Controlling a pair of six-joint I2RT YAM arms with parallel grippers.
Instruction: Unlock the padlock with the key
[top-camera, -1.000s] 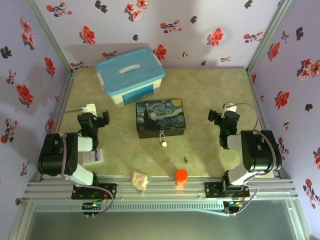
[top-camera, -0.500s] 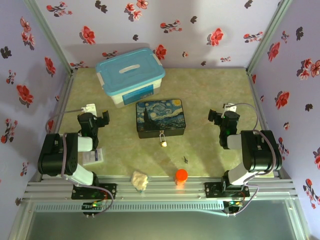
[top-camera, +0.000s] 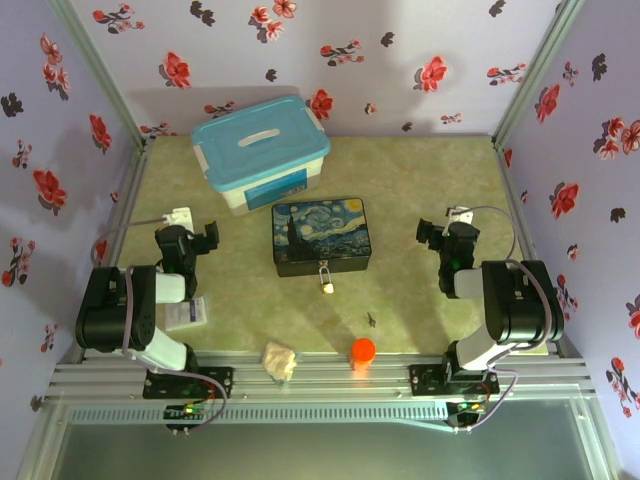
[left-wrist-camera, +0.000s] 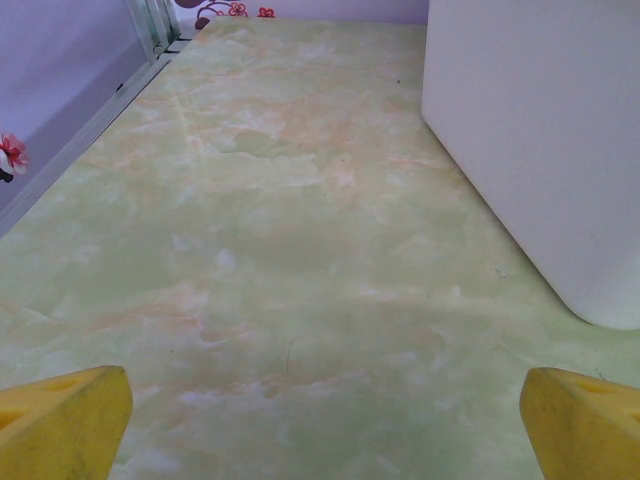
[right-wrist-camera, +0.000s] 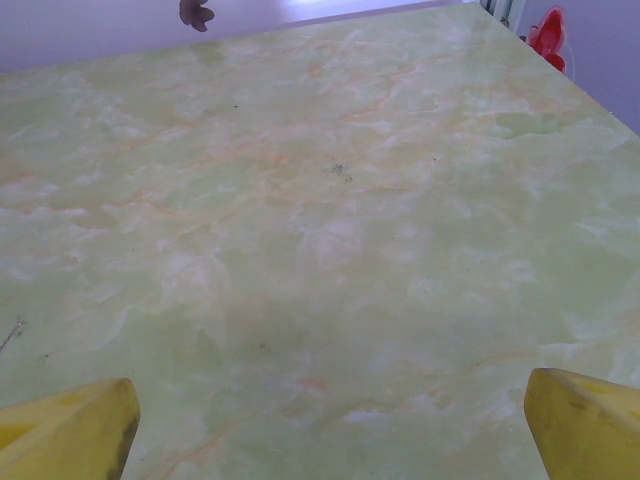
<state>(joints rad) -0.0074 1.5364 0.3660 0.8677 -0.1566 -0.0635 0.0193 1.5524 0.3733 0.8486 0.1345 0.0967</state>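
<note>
The small brass-and-silver padlock (top-camera: 326, 279) hangs at the front edge of the dark-blue starry tin box (top-camera: 322, 234) in the middle of the table. The tiny dark key (top-camera: 371, 319) lies flat on the table, to the right of the padlock and nearer the front. My left gripper (top-camera: 191, 234) rests at the left, well away from both. My right gripper (top-camera: 441, 233) rests at the right. Both stand open with nothing between the yellow fingers (left-wrist-camera: 62, 420) (right-wrist-camera: 590, 420), over bare table.
A white bin with a blue lid (top-camera: 260, 150) stands behind the tin box; its white wall (left-wrist-camera: 540, 140) is close on the right in the left wrist view. An orange cap (top-camera: 362, 350) and a crumpled pale lump (top-camera: 280, 361) lie near the front edge. A small white packet (top-camera: 187, 313) lies by the left arm.
</note>
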